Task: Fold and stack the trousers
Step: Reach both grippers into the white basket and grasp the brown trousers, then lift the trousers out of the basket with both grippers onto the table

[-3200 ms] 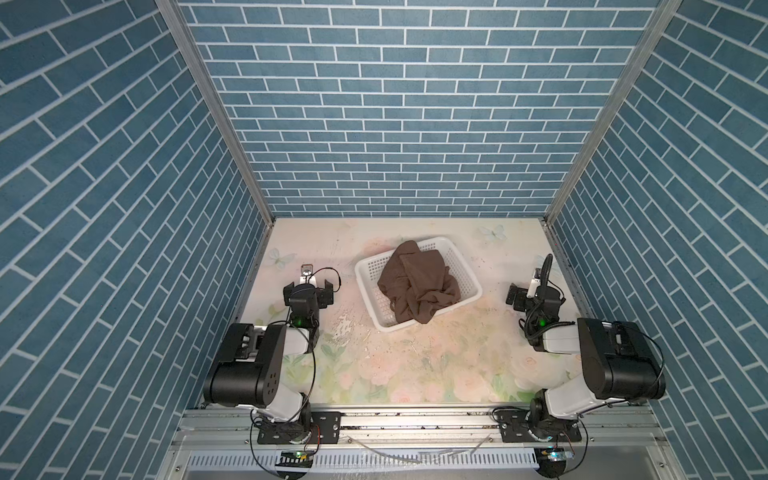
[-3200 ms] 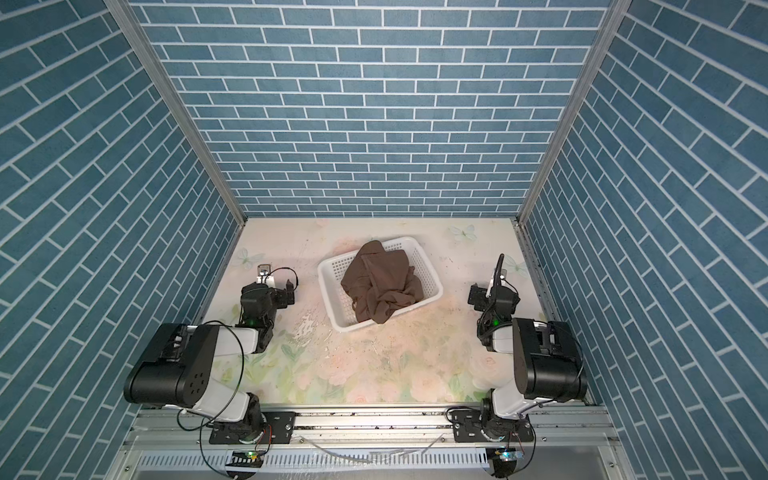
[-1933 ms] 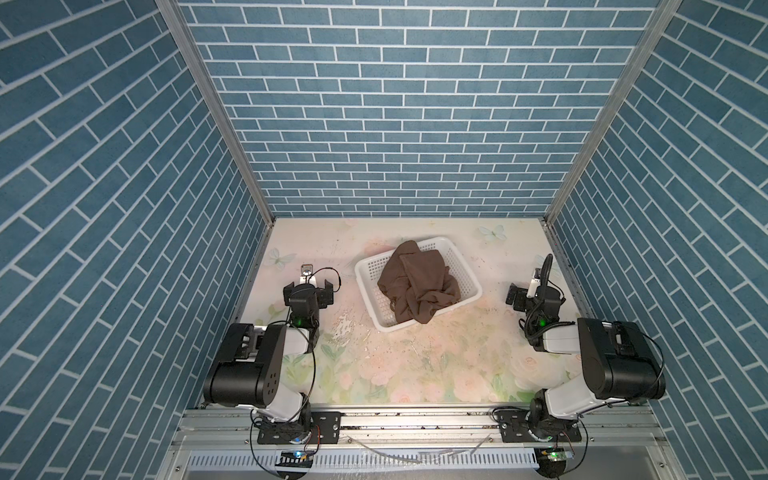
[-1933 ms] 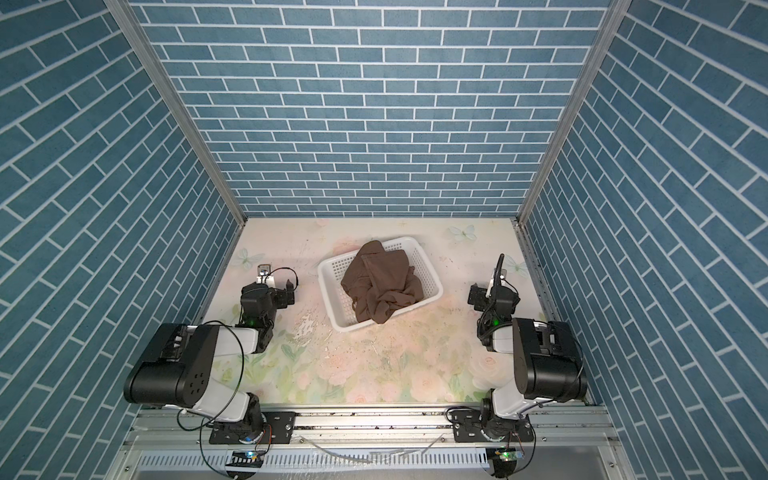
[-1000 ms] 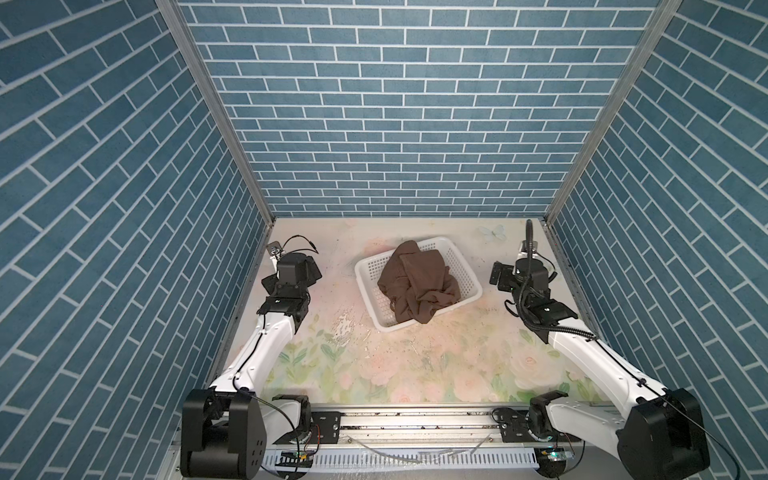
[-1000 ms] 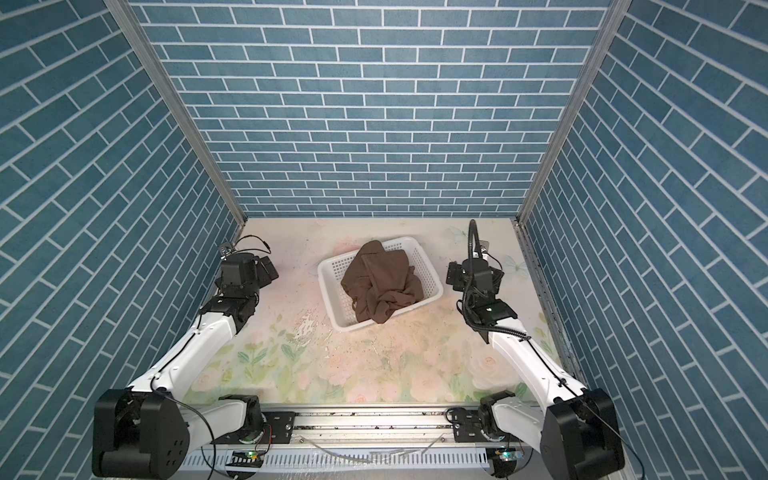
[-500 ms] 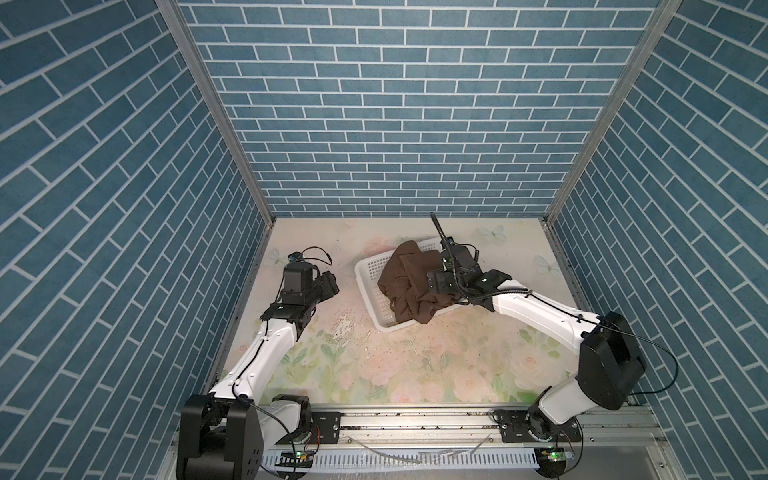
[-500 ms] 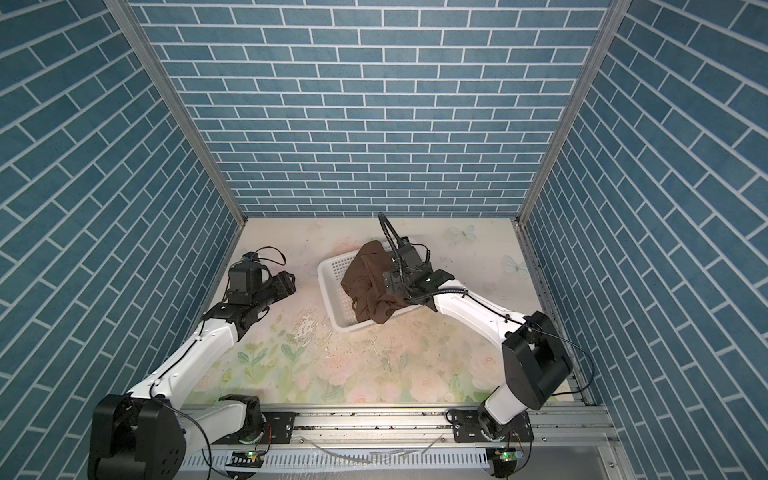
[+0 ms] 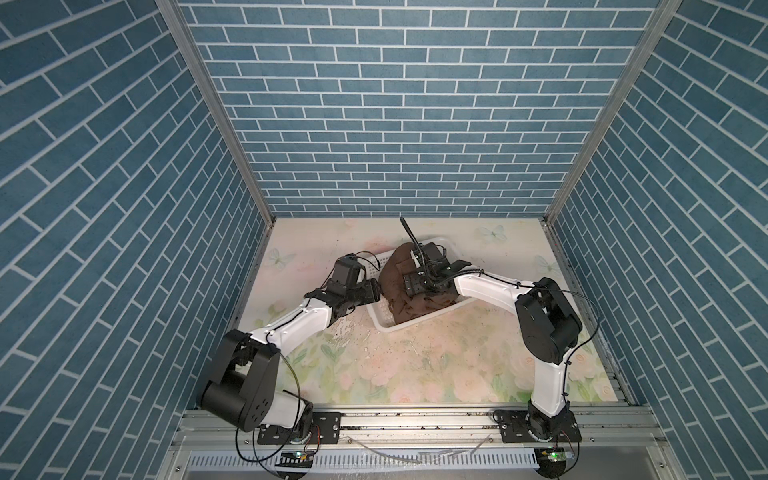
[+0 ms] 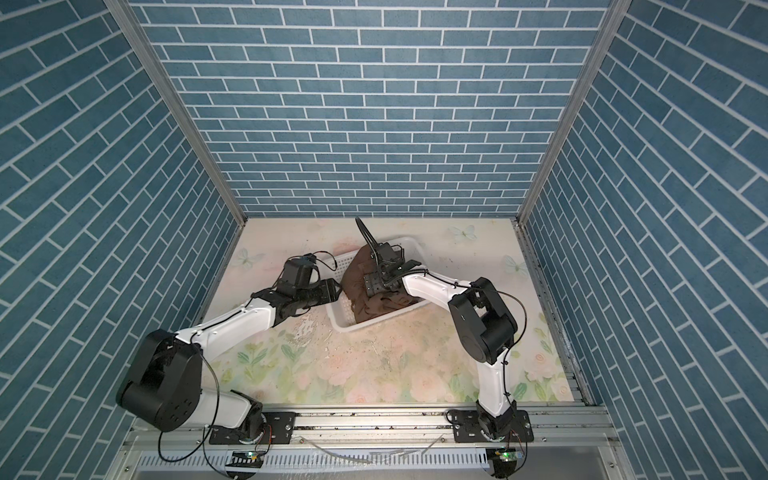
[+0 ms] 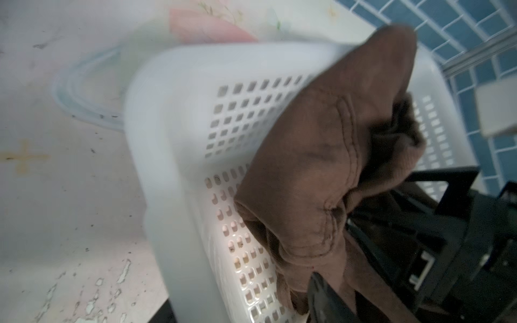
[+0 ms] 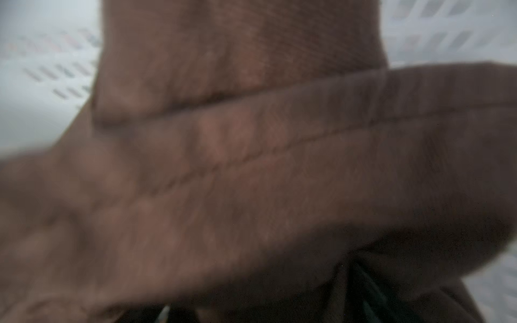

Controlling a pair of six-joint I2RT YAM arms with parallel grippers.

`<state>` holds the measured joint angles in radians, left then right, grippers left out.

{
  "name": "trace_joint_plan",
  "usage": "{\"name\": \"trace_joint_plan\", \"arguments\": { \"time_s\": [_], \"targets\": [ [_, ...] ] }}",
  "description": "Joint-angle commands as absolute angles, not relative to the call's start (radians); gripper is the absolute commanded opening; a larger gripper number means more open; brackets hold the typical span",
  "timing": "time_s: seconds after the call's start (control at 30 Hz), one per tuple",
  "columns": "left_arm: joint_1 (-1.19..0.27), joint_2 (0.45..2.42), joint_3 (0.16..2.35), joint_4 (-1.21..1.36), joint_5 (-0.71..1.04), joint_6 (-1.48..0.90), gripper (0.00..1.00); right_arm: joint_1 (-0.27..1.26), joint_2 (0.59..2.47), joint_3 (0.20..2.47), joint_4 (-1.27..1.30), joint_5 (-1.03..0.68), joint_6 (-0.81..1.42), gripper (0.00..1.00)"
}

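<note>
Trousers (image 9: pixel 392 275) — dark brown, crumpled, heaped in basket (image 9: pixel 380 318).

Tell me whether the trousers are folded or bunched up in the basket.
Bunched up, not folded: the trousers lie as a crumpled heap in the white basket, part draped over its rim, creases running every way.

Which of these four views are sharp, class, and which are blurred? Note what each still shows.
In both top views, sharp and evenly lit, the trousers in the basket read clearly; in the left wrist view the basket's rim is smeared while the trousers' seams are legible; in the right wrist view the trousers fill the frame, soft and dim.
</note>
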<state>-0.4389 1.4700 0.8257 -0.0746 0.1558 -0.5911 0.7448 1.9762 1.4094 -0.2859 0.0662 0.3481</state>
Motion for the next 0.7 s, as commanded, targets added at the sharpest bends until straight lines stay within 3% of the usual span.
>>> {"name": "trace_joint_plan", "arguments": {
  "time_s": [0.0, 0.03, 0.07, 0.17, 0.43, 0.67],
  "targets": [
    [-0.484, 1.543, 0.886, -0.075, 0.177, -0.597, 0.54, 0.726, 2.045, 1.46, -0.274, 0.052, 0.376, 0.46],
    [-0.492, 1.573, 0.905, -0.078, 0.193, -0.603, 0.53, 0.716, 2.04, 1.463, -0.266, 0.057, 0.377, 0.19],
    [-0.502, 1.595, 0.921, -0.079, 0.199, -0.605, 0.51, 0.705, 2.028, 1.461, -0.257, 0.071, 0.377, 0.01],
    [-0.536, 1.663, 0.975, -0.072, 0.204, -0.613, 0.45, 0.668, 1.954, 1.44, -0.227, 0.155, 0.362, 0.0],
    [-0.663, 1.865, 1.246, -0.094, 0.223, -0.634, 0.44, 0.601, 1.685, 1.535, -0.287, 0.294, 0.218, 0.0],
    [-0.77, 2.015, 1.465, -0.107, 0.28, -0.65, 0.54, 0.645, 1.441, 1.542, -0.183, 0.418, 0.085, 0.0]
  ]
}}
